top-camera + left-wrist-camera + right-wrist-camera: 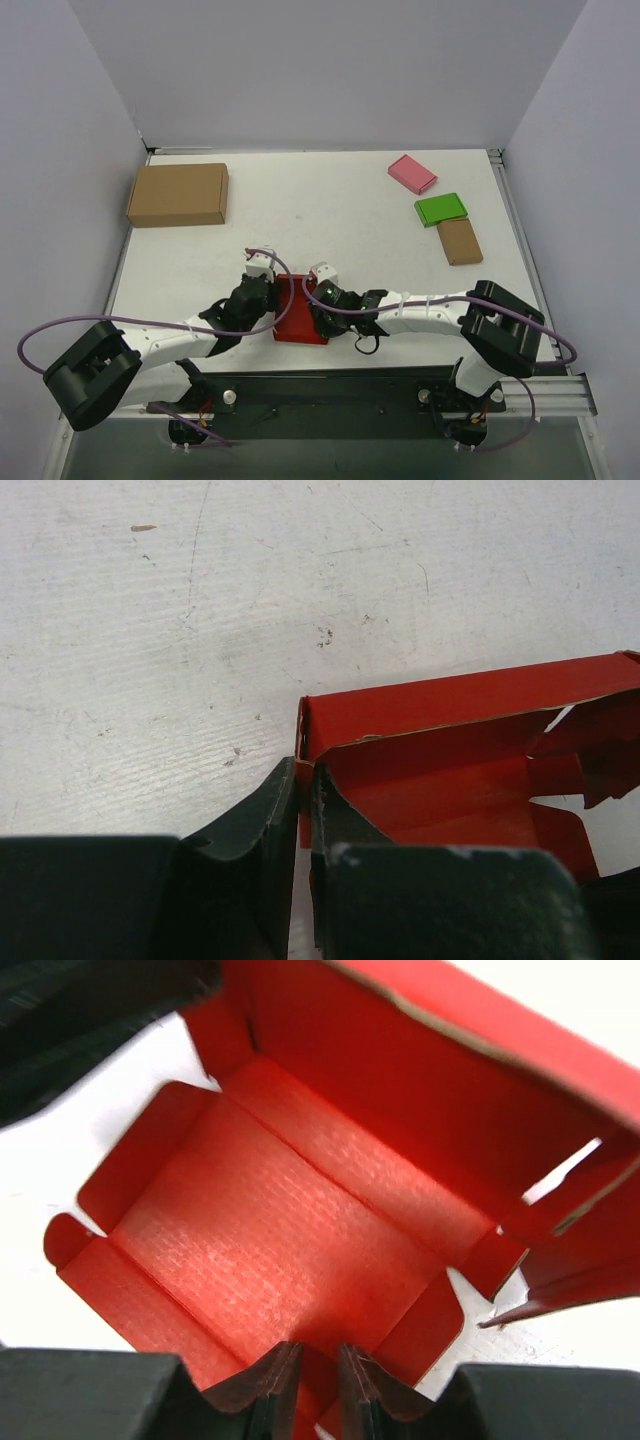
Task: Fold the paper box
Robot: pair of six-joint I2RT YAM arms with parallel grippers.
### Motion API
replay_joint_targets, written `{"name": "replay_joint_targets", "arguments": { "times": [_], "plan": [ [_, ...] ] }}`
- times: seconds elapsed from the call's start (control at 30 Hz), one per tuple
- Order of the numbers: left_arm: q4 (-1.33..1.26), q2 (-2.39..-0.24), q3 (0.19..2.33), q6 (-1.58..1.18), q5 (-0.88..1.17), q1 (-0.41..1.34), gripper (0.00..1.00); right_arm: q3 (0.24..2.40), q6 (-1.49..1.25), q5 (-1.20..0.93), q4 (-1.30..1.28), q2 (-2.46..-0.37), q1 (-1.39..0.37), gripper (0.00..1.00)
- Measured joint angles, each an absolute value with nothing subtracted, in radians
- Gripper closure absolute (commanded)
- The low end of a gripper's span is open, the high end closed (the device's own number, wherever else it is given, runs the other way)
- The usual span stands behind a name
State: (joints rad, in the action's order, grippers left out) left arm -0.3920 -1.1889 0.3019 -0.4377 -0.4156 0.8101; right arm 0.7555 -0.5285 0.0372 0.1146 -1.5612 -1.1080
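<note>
From above, the box (300, 320) lies open side up at the table's (320, 200) near middle, long axis near to far. The left claw (273, 300) and right claw (318, 298) crowd it. A carton (178, 194) sits far left; a pink box (412, 173), green box (441, 209) and brown box (460, 241) far right.

Left wrist: the left claw pinches a corner wall of the box.

Right wrist: the right claw is part open over the inside of it.

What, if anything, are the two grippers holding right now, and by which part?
The red paper box: left gripper pinches a side wall's end at a corner; right gripper holds nothing.
</note>
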Motion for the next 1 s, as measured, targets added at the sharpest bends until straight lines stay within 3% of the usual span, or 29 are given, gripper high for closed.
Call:
{"name": "replay_joint_targets", "arguments": {
  "times": [0.37, 0.57, 0.8, 1.0],
  "plan": [
    [-0.377, -1.176, 0.302, -0.449, -0.407, 0.788, 1.0, 0.787, -0.584, 0.016, 0.079, -1.61, -1.037, 0.73],
    [-0.368, -1.171, 0.302, -0.46, -0.396, 0.781, 1.0, 0.759, -0.606, -0.005, 0.112, -1.591, -1.014, 0.64],
    [-0.366, -1.171, 0.302, -0.458, -0.393, 0.775, 1.0, 0.697, -0.596, -0.027, 0.069, -1.446, -1.022, 0.4],
    [-0.357, -1.176, 0.31, -0.457, -0.397, 0.77, 1.0, 0.737, -0.567, 0.032, -0.014, -1.262, -1.016, 0.36]
  ]
}}
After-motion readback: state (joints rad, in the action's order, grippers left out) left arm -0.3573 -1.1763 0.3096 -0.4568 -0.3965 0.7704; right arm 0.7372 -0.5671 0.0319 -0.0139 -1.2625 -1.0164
